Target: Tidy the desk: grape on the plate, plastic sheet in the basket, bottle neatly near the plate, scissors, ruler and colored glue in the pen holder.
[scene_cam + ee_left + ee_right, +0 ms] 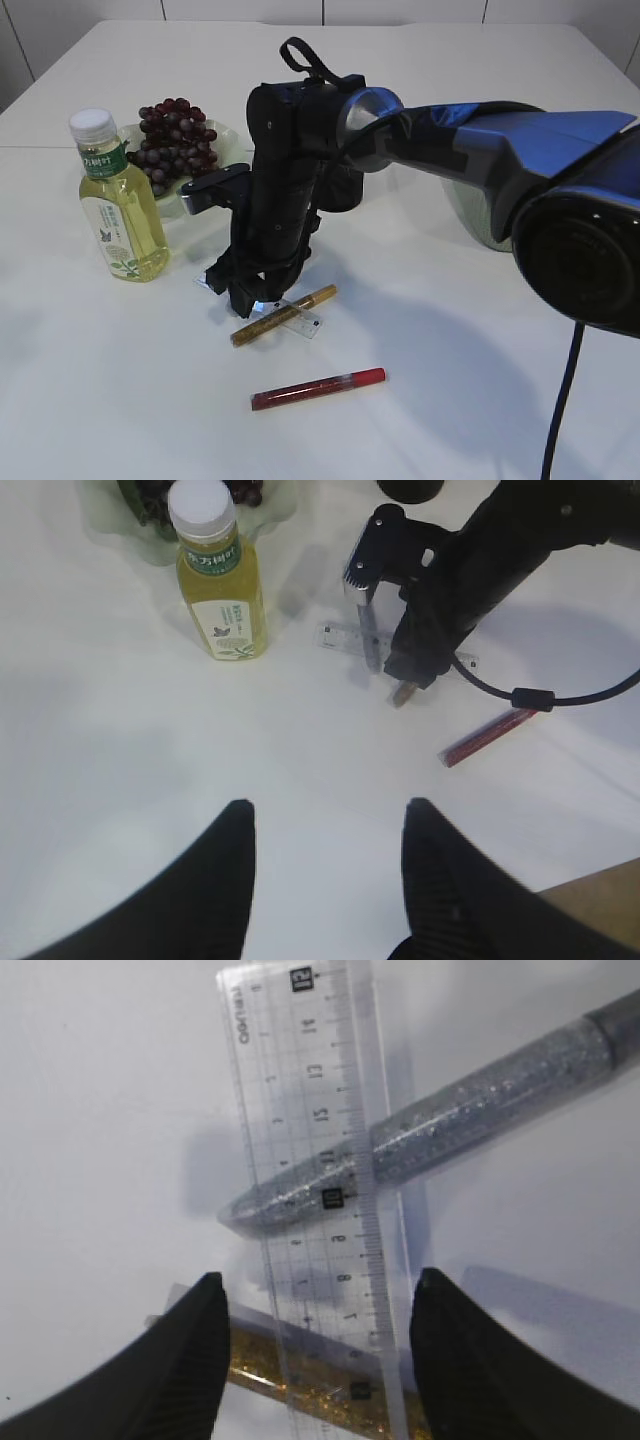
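Observation:
A clear ruler (318, 1160) lies across a silver glitter glue pen (470, 1105) and a gold glue pen (285, 1372). My right gripper (315, 1300) is open, one finger on each side of the ruler's near end, just above it. From outside, the right gripper (252, 298) points down at the gold glue pen (290, 312) and the ruler (303, 322). A red glue pen (318, 388) lies nearer the front. Grapes (175, 140) rest on the plate (228, 140), with the bottle (120, 205) beside it. My left gripper (325, 820) hangs open over bare table. Scissors and plastic sheet are out of view.
A black pen holder (345, 190) stands behind the right arm. A pale round container (478, 215) sits behind the arm's forearm on the right. The right arm's cable (560, 692) loops above the red glue pen (488, 736). The table's front edge (600, 900) shows at lower right.

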